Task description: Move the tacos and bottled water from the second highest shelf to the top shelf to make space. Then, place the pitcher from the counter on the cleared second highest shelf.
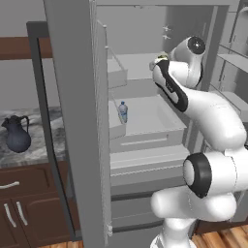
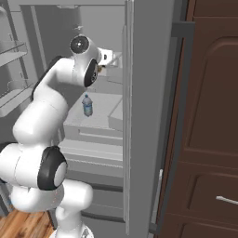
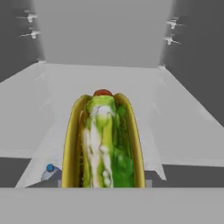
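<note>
Left base view showed the arm reaching into the open fridge at the level of the top shelf (image 1: pixel 140 63), presumably to clear the second highest shelf (image 1: pixel 150 114), where the bottled water (image 1: pixel 123 112) stood upright. The pitcher (image 1: pixel 17 134) waited on the counter (image 1: pixel 38 150). The gripper (image 3: pixel 103 181) was clenched on the tacos (image 3: pixel 104 142), carried shell-upright above the top shelf.

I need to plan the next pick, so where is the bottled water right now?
The bottled water stands upright on the second highest shelf, near its left front corner in the left base view, below the arm's hand.
</note>
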### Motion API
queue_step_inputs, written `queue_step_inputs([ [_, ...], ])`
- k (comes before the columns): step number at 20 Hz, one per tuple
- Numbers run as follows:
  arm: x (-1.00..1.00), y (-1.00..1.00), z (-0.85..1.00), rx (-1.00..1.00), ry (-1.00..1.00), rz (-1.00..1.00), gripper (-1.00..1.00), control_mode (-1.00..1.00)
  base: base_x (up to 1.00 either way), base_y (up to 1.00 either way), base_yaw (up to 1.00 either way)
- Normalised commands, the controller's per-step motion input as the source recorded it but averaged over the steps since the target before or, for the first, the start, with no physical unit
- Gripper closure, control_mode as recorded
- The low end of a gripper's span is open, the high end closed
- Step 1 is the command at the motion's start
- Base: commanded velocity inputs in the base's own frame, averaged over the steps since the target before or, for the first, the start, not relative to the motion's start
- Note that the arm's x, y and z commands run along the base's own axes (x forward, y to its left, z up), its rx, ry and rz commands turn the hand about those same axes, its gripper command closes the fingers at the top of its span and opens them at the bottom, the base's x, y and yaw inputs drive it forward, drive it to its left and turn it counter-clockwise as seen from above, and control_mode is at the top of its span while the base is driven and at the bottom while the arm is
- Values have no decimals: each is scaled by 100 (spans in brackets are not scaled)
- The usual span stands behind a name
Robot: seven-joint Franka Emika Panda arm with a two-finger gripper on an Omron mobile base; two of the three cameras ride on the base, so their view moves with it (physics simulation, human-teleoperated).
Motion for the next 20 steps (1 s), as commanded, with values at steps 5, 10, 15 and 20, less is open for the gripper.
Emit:
queue_step_inputs([
  [5,87,-3,-56,-2,0,0,100,-100,0,0,0],
  [10,88,-8,-52,-1,0,0,100,-100,0,0,0],
  [15,86,-6,-30,0,0,0,-100,-100,0,0,0],
  [20,86,0,-23,0,0,0,-100,-100,0,0,0],
])
